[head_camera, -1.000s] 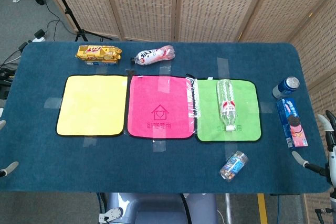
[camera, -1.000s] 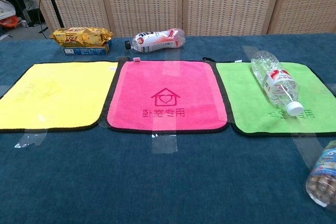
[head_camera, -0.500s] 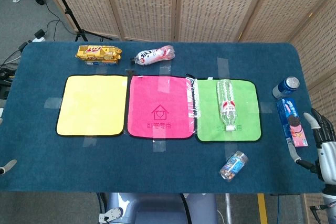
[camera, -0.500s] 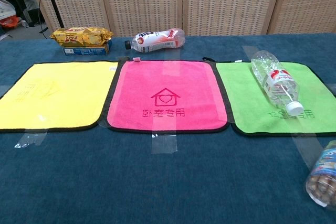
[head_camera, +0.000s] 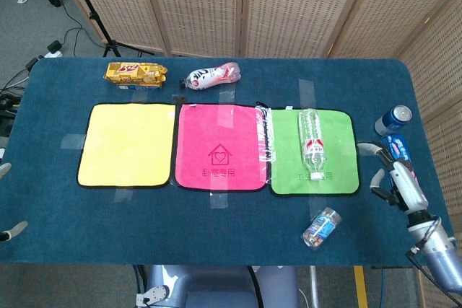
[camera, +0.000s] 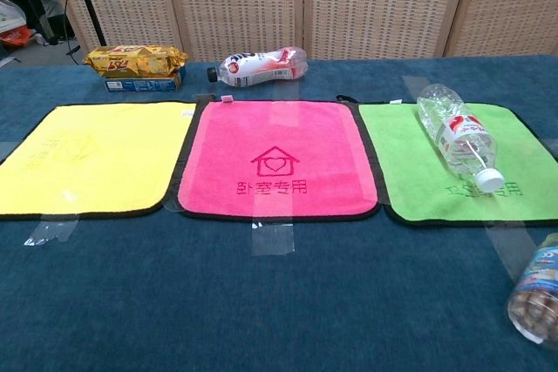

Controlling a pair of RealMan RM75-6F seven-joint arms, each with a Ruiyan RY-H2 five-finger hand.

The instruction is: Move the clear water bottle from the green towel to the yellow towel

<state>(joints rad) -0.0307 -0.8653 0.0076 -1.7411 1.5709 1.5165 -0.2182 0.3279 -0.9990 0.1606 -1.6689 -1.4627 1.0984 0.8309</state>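
Bright, even light — soft shadows, sharp focus, faint glare on tape.

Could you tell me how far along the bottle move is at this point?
Nothing is done yet: the clear water bottle lies on its side on the green towel, and the yellow towel is bare. The right hand is over the table's right edge, fingers apart, holding nothing. Grasping, carrying and placing all remain.
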